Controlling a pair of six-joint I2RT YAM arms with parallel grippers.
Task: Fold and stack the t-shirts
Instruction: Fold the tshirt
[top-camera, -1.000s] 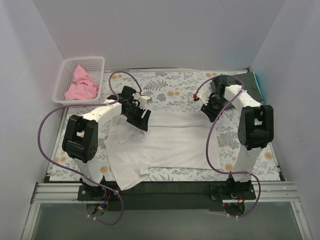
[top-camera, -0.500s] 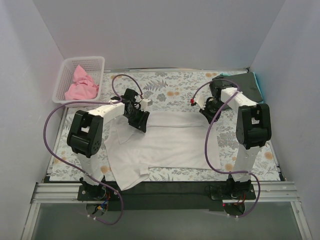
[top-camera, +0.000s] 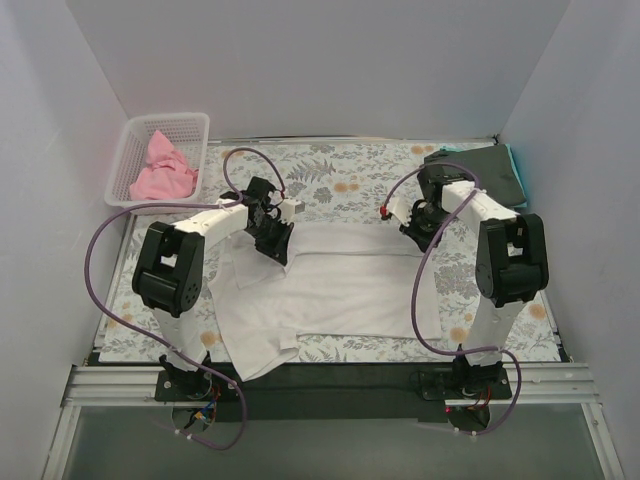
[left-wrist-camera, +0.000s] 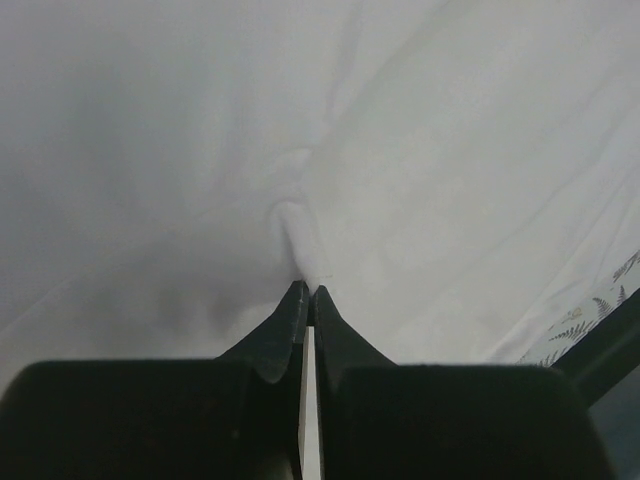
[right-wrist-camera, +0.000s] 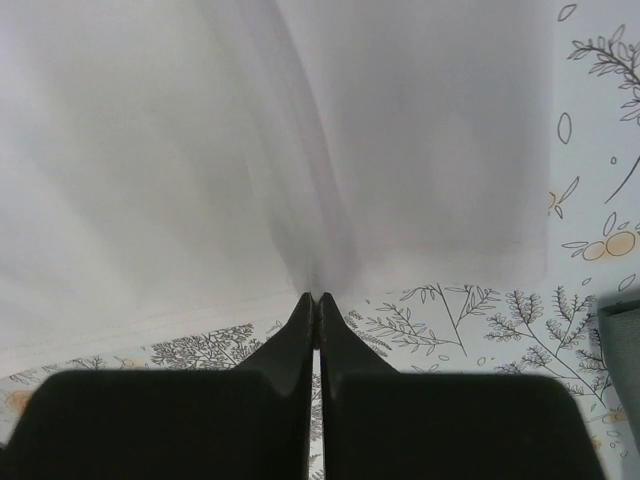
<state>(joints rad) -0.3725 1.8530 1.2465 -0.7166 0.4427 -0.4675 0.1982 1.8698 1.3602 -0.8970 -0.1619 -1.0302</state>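
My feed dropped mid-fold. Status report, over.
Left gripper shut on white t-shirt, at the crease. Right gripper shut on same shirt's right edge. Nothing blocking the fold; pink t-shirt in basket, dark t-shirt far right.

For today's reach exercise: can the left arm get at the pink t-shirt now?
Probably not: the left end effector is shut on the white t-shirt, though the pink t-shirt lies uncovered.

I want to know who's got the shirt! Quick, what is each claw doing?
Left gripper: shut, pinching the white t-shirt.
Right gripper: shut, pinching the white t-shirt too.
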